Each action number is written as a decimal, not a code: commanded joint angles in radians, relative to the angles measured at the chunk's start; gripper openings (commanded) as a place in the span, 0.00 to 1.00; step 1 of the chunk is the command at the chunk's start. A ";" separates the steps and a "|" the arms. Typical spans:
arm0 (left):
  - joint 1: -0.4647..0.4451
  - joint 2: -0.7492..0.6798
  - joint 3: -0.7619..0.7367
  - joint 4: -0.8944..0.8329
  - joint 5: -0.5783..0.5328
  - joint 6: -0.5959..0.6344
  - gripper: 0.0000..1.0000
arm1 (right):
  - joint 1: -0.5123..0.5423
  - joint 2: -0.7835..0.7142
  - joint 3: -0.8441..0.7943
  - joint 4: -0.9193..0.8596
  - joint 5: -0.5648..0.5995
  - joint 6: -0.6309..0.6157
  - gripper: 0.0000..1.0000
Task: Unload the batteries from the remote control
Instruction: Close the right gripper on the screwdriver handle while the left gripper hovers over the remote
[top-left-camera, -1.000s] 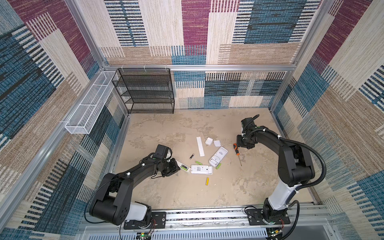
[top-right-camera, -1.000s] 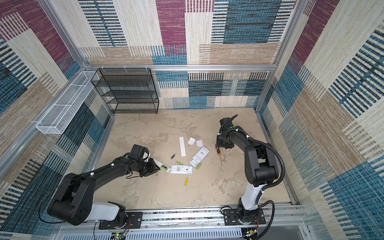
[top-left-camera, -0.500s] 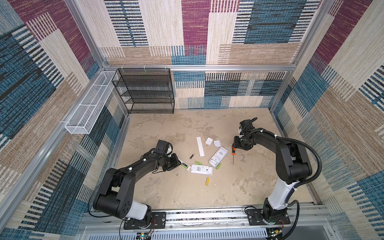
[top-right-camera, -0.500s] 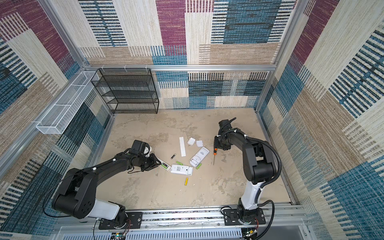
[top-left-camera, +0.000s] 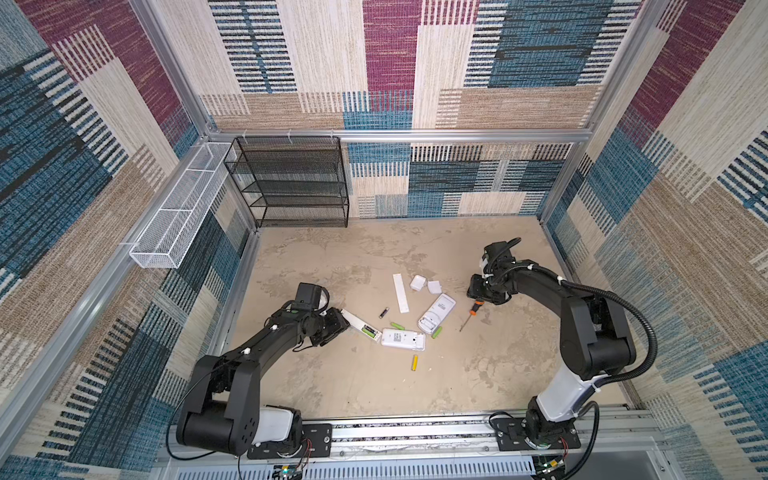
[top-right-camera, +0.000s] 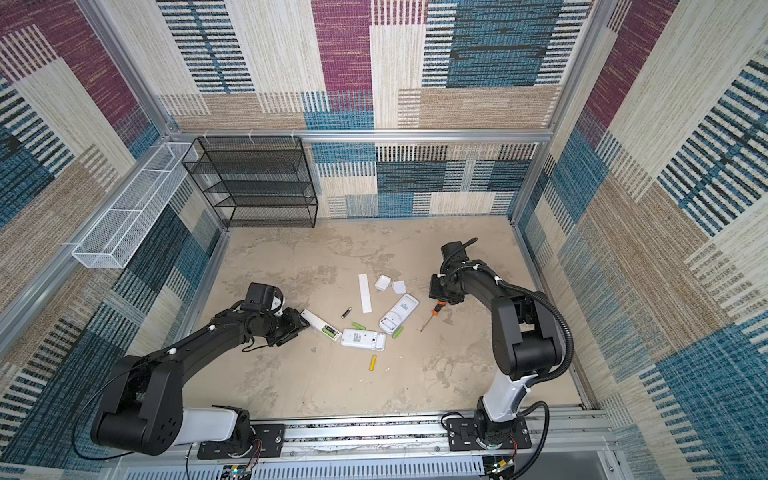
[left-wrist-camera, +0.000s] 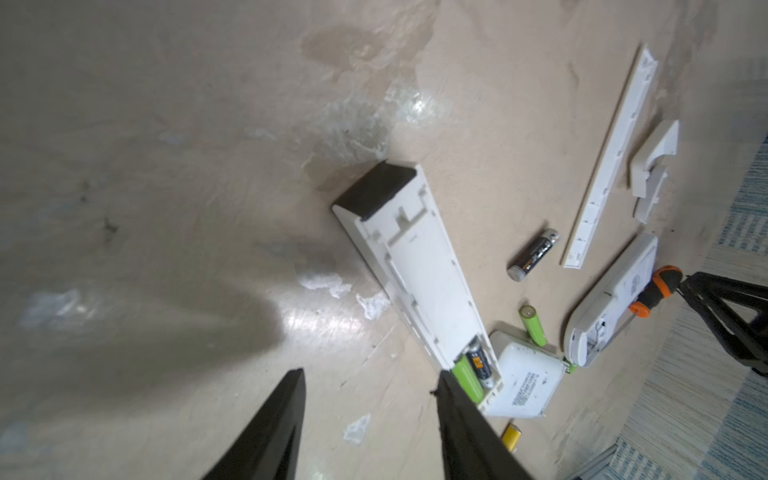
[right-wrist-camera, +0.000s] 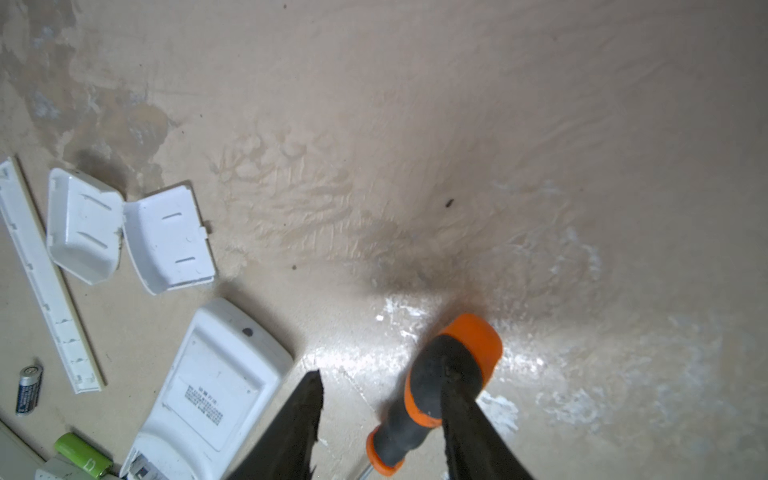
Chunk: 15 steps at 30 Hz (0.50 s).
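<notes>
Three remotes lie backs-up near the middle of the desk (top-left-camera: 332, 386) in both top views: a slim remote (top-left-camera: 353, 320), a flat remote (top-left-camera: 403, 339) and a rounded remote (top-left-camera: 436, 313), so their bays face upward. The long cover (top-left-camera: 401, 293) and small covers (top-left-camera: 417, 283) sit apart toward the back, evidently parked clear of the work. Loose batteries (top-left-camera: 397, 325) lie scattered among the remotes, a yellow cell (top-left-camera: 414, 362) nearest the front. The left tool (top-left-camera: 334, 328) sits just beside the slim remote. The right tool (top-left-camera: 478, 296) hangs over the handle end of the screwdriver (top-left-camera: 471, 313), which lies on the desk. Woven panels (top-left-camera: 395, 41) in blue, maroon and tan on a metal frame (top-left-camera: 399, 135) enclose the cell. A black mesh rack (top-left-camera: 299, 183) stands at the back, and a white wire basket (top-left-camera: 178, 224) hangs on a side wall.

Left wrist view: the left tool (left-wrist-camera: 371, 372) stands moderately wide and empty. A green cell (left-wrist-camera: 467, 378) and a black cell (left-wrist-camera: 478, 361) sit in the slim remote's bay, close by one fingertip. In my judgement these are the outstanding items.

Right wrist view: the right tool (right-wrist-camera: 380, 372) has its jaws parted and grips nothing. One finger crosses in front of the screwdriver handle; whether it touches cannot be told. The desk surface is beige, mottled and scuffed, with pale glossy patches.
</notes>
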 joint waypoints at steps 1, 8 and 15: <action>0.008 0.058 0.025 0.046 0.052 0.003 0.55 | 0.002 -0.005 -0.029 0.001 -0.019 0.018 0.50; 0.007 0.168 0.082 0.141 0.097 -0.007 0.55 | 0.002 -0.048 -0.110 0.009 0.007 0.030 0.55; 0.003 0.223 0.152 0.155 0.119 0.013 0.52 | 0.002 -0.050 -0.118 0.044 -0.005 0.044 0.56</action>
